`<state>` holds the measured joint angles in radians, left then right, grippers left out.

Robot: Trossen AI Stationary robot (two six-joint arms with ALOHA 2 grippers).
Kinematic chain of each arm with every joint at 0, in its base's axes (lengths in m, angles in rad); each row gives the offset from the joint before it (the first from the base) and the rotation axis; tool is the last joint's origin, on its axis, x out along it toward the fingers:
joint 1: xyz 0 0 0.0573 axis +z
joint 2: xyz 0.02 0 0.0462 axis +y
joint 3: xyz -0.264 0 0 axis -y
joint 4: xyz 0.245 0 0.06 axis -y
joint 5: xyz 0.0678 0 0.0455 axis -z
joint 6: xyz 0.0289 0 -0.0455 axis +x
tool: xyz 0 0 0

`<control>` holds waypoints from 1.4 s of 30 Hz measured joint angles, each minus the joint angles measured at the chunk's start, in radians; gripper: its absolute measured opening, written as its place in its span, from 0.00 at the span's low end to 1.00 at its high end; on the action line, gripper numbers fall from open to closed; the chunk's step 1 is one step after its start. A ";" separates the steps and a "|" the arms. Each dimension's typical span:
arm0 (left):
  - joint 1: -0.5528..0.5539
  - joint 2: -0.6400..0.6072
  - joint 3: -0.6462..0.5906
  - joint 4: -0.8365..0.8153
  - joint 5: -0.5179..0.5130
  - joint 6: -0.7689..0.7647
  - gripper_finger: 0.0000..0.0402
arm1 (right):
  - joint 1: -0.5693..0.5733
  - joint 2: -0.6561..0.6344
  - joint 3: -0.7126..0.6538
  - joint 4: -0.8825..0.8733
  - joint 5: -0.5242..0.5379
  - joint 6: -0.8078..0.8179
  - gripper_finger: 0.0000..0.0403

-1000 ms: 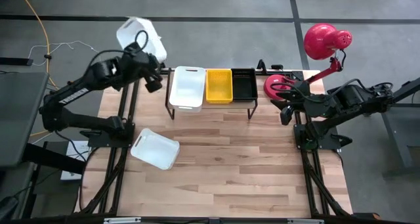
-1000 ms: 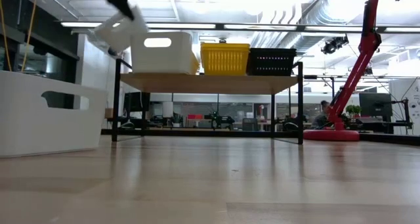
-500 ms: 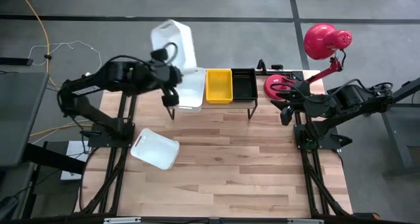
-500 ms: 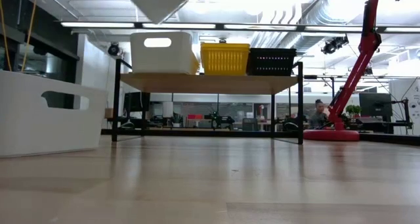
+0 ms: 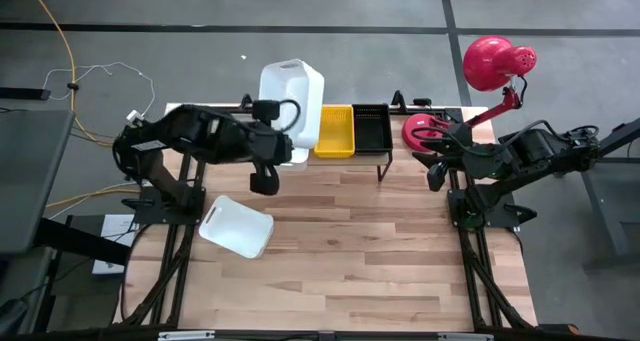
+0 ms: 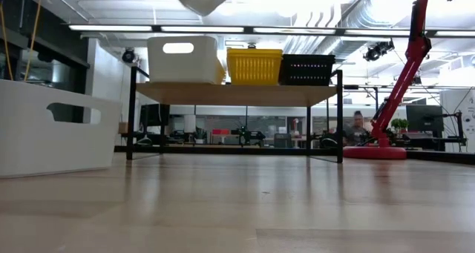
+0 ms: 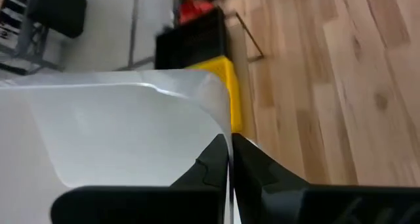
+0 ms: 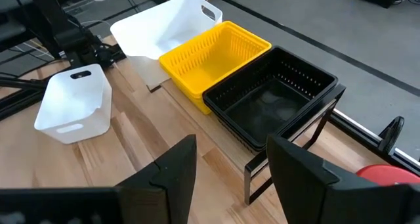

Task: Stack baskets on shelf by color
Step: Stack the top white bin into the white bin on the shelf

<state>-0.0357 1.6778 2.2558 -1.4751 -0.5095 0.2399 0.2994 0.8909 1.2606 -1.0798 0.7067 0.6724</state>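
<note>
Left gripper [image 7: 230, 159]: fingers pinched on the rim wall of a white basket [image 5: 292, 93], carrying it in the air above the left end of the shelf [image 6: 237, 93]. In the left wrist view the thin white wall runs between the two dark fingers [image 7: 210, 165].

Held basket: tilted, open side turned away from the table, handle slot visible near its far end. In the low view only its underside shows at the upper edge, above the shelf's white basket [image 6: 183, 58].

Shelf: at the far edge of the table [image 5: 350, 251], holding three colours in a row. White at the left, yellow basket [image 5: 334, 129] in the middle, black basket [image 5: 372, 127] at the right, each touching its neighbour. The right wrist view shows the black one as a nested stack.

Loose basket: another white basket on the table [image 5: 236, 226], near the left edge, well apart from the shelf, lying skewed.

Right gripper [image 8: 230, 161]: fingers spread, nothing between them; hanging at the right side of the table, near the right end of the shelf.

Background: red lamp [image 5: 497, 61] on the table near its far right corner.
</note>
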 joint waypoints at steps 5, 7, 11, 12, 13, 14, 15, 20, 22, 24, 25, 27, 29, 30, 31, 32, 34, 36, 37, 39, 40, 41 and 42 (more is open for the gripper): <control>0.016 0.053 0.000 -0.096 0.001 -0.023 0.00 | 0.000 0.000 0.000 -0.003 0.000 0.000 0.43; 0.026 0.079 0.000 -0.094 0.007 -0.047 0.00 | 0.000 0.000 0.000 -0.003 0.000 0.000 0.43; 0.037 0.109 -0.001 -0.095 0.046 -0.046 0.00 | 0.000 0.000 0.000 -0.012 0.000 0.000 0.43; 0.037 0.113 -0.001 -0.095 0.046 -0.046 0.00 | 0.000 0.000 0.000 -0.012 0.000 0.000 0.43; 0.037 0.117 -0.001 -0.095 0.046 -0.045 0.00 | 0.000 0.000 0.000 -0.012 -0.001 0.000 0.43; 0.037 0.122 0.000 -0.095 0.043 -0.042 0.00 | 0.000 0.000 0.000 -0.015 -0.001 0.000 0.43; 0.037 0.125 0.000 -0.095 0.033 -0.039 0.00 | 0.000 0.000 0.000 -0.018 -0.001 0.000 0.43; 0.060 0.129 -0.001 -0.096 0.076 -0.062 0.00 | 0.000 0.000 0.000 -0.025 -0.002 0.000 0.43; 0.071 0.129 -0.001 -0.096 0.100 -0.086 0.00 | 0.000 0.000 0.000 -0.032 -0.002 0.000 0.43; 0.078 0.130 -0.001 -0.096 0.101 -0.098 0.00 | 0.000 0.000 0.000 -0.038 -0.003 0.000 0.43; 0.082 0.128 -0.001 -0.096 0.101 -0.099 0.00 | 0.000 0.000 0.000 -0.040 -0.004 0.000 0.43; 0.095 0.113 -0.001 -0.096 0.119 -0.098 0.00 | 0.000 0.000 0.000 -0.040 -0.004 0.000 0.43; 0.110 0.100 0.000 -0.096 0.159 -0.088 0.00 | 0.000 0.000 0.000 -0.041 -0.008 0.000 0.43; 0.119 0.097 0.000 -0.096 0.176 -0.080 0.00 | 0.000 0.000 0.000 -0.042 -0.008 0.000 0.43; 0.126 0.095 0.000 -0.096 0.182 -0.067 0.00 | 0.000 0.000 0.000 -0.042 -0.008 0.000 0.43; 0.131 0.094 -0.001 -0.096 0.179 -0.051 0.00 | 0.000 0.000 0.000 -0.042 -0.008 0.000 0.43; 0.140 0.090 -0.001 -0.096 0.162 -0.034 0.00 | 0.000 0.000 0.000 -0.044 -0.008 0.000 0.43; 0.159 0.088 -0.001 -0.096 0.181 -0.028 0.00 | 0.000 0.000 0.000 -0.044 -0.008 0.000 0.43; 0.169 0.088 -0.001 -0.096 0.204 -0.028 0.00 | 0.000 0.000 0.000 -0.045 -0.008 0.000 0.43; 0.185 0.089 -0.001 -0.096 0.235 -0.027 0.00 | 0.000 0.000 0.000 -0.045 -0.008 0.001 0.43; 0.190 0.089 -0.001 -0.096 0.237 -0.023 0.00 | 0.000 0.000 0.000 -0.045 -0.008 0.004 0.43; 0.195 0.089 -0.001 -0.096 0.237 -0.017 0.00 | 0.000 0.000 0.000 -0.045 -0.008 0.004 0.43; 0.200 0.089 -0.001 -0.096 0.237 -0.012 0.00 | 0.000 0.000 0.000 -0.045 -0.008 0.004 0.43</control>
<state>0.1641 1.7664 2.2551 -1.5712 -0.2729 0.2278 0.2994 0.8909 1.2606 -1.1244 0.6991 0.6768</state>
